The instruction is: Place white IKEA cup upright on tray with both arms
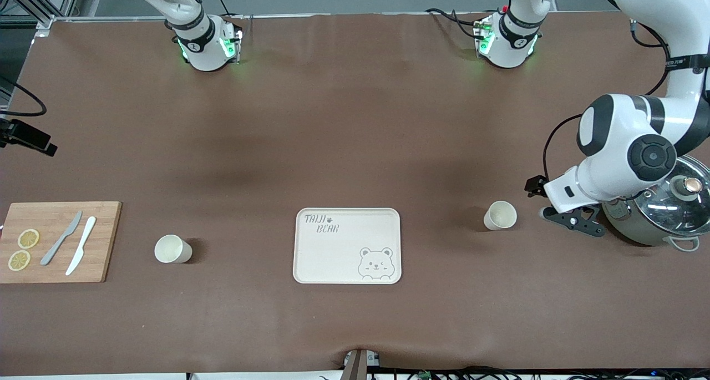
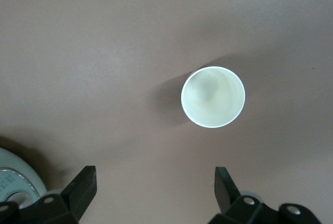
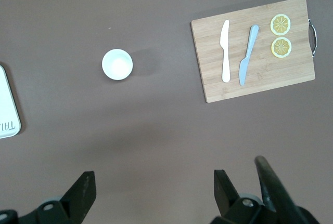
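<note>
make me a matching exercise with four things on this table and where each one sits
Things:
1. tray
2. lemon slices
3. pot
4. left end effector

Places:
A. on the cutting board
B. at the left arm's end of the table, under that arm
C. between the two white cups
D. between one cup and the pot

Pairs: 1-C, 2-A, 3-B, 4-D

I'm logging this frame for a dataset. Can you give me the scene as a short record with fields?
tray: cream rectangular bear-print tray, nothing on it
cup one: white upright cup, toward the left arm's end
cup two: white upright cup, beside the bamboo cutting board
left pincer: open, beside cup one
right pincer: open, high over the table
</note>
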